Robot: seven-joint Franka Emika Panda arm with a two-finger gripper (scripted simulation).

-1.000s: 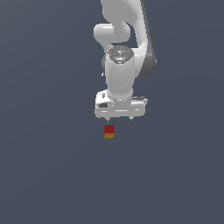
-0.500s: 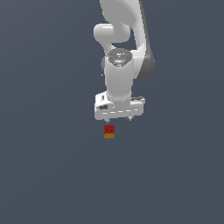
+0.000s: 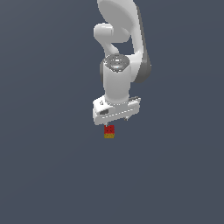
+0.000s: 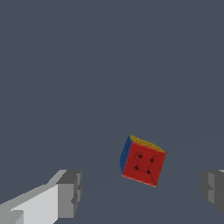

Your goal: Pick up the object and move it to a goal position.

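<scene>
Wrist view: gripper fingers spread wide apart, nothing clamped.
Cube: sits between the two fingertips, clear of both, tilted; red dotted face toward the camera, blue and yellow-orange faces at its edges.
Exterior view: gripper hangs just above the cube.
Floor: plain grey.

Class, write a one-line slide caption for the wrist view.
Open gripper with its two fingers spread wide on either side of the small cube, red dotted face toward the camera, not yet grasped.
</scene>
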